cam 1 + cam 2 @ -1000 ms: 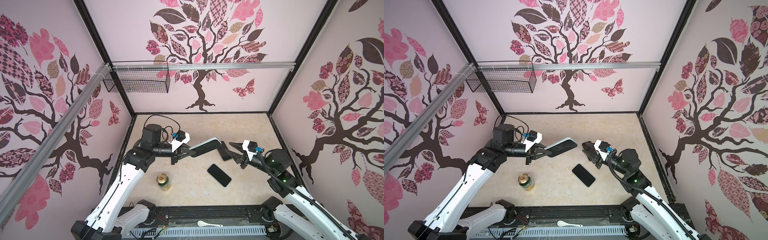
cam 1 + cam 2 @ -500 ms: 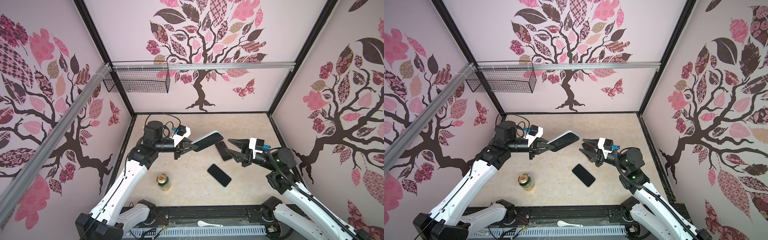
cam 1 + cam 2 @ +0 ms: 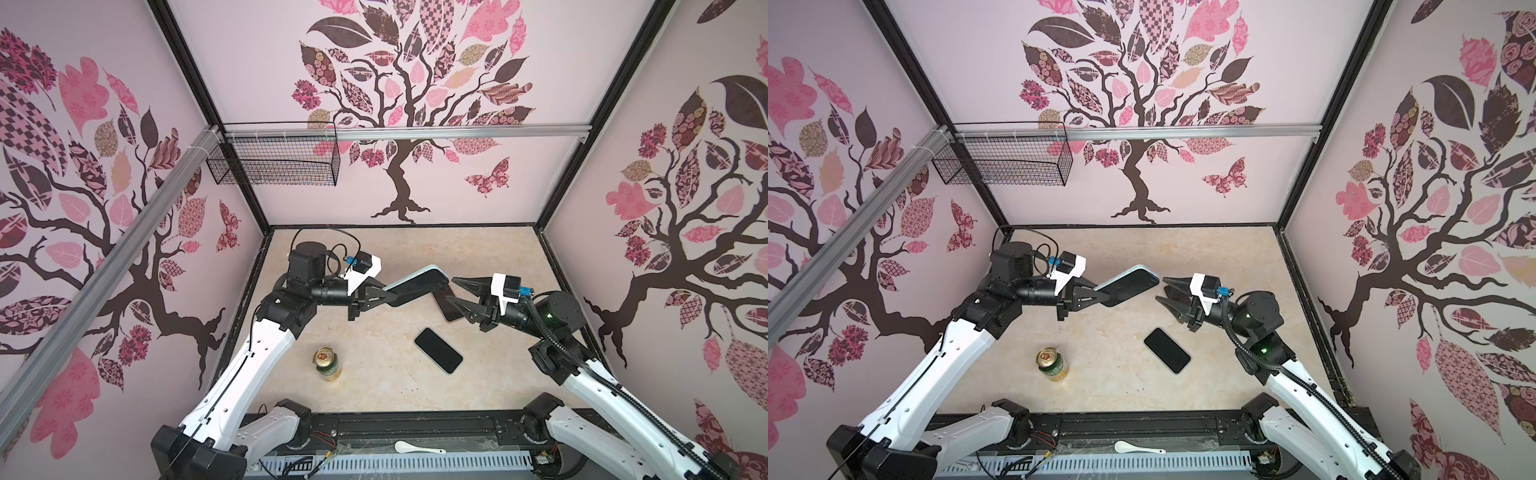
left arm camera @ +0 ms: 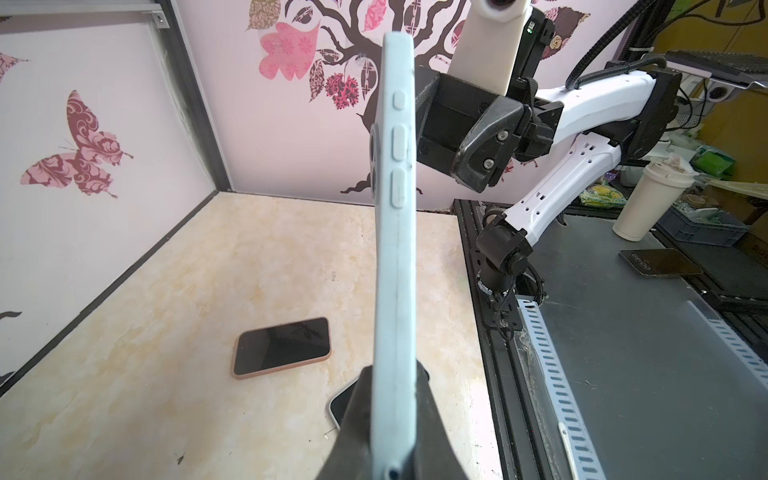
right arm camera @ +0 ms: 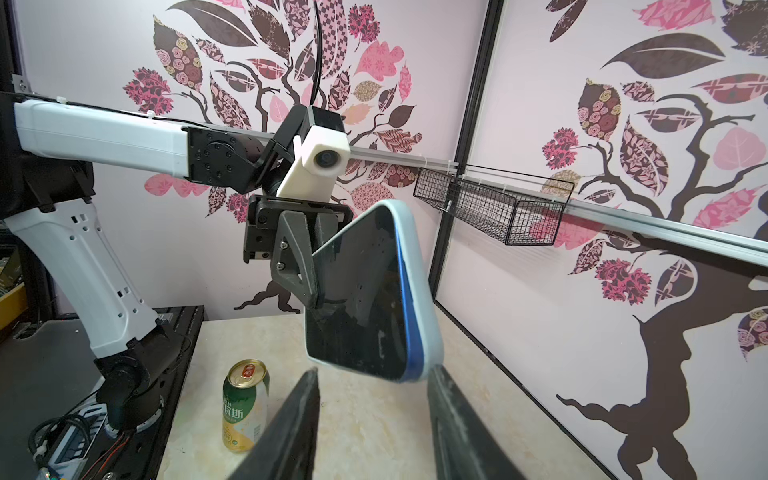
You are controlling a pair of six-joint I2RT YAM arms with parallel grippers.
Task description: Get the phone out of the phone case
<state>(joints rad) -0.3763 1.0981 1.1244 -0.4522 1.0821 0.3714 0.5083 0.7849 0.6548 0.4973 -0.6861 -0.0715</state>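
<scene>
Nearest, a spoon (image 3: 417, 448) is lying on the rail (image 3: 415, 428), and further in a can (image 3: 327, 365) is standing on the desk (image 3: 478, 249). Right of the can, a loose phone (image 3: 438, 350) is lying flat. Beyond and above it, the left jaws are clamping one end of the phone (image 5: 357, 299), which is sitting in its case (image 4: 395, 249) and hanging tilted in the air, clear of the desk. The right jaws are standing moderately parted, tips level with the free end and gripping nothing. Under that end a pink-cased phone (image 4: 281, 347) is lying on the desk, and a basket (image 3: 274, 162) is hanging farthest back.

The left jaws are holding only one end, so a pull from the right could be levering the phone loose and dropping it onto the phones below. If the right jaws are pinching rim and phone together, the case will likely be binding rather than peeling.

The left wrist view is showing the case edge-on with its side buttons (image 4: 398, 143), which the top views are missing. The right wrist view is showing the screen. In both top views the right jaws are covering part of the pink-cased phone.
</scene>
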